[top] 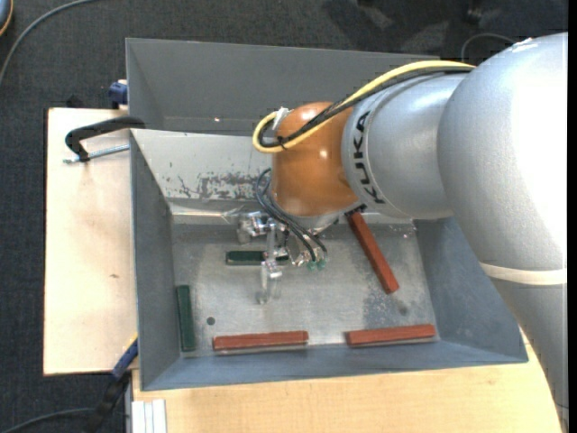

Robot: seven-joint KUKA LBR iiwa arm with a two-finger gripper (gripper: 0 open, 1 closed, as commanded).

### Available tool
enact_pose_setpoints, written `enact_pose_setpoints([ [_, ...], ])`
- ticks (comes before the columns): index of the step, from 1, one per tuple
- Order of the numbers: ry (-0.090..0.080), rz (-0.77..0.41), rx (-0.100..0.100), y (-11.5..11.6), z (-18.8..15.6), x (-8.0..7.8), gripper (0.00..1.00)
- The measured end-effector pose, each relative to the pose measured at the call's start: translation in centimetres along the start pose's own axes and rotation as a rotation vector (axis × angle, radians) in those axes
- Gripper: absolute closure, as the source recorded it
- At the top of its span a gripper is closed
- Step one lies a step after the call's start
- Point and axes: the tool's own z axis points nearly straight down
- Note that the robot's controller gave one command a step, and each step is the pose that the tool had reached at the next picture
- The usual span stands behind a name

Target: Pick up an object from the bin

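Observation:
My gripper (268, 278) reaches down under the orange wrist cover to the middle of the bin floor. A small dark green block (242, 258) lies flat just to its left, its right end against the gripper's metal parts. I cannot tell whether the block is gripped. A red-brown bar (373, 252) lies slanted to the gripper's right, partly under the arm.
Two more red-brown bars lie along the front wall, one left of centre (261, 340) and one to the right (390, 336). A long dark green bar (185, 317) lies against the left wall. The big silver arm covers the bin's right rear part.

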Motion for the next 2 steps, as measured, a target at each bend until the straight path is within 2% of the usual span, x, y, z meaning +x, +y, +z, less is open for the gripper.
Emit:
enact_pose_setpoints([
  [1, 0.0, 0.003, 0.0, -0.1, -0.1, 0.0, 1.0],
  [2, -0.01, 0.074, 0.0, 0.2, -13.2, -0.9, 1.0],
])
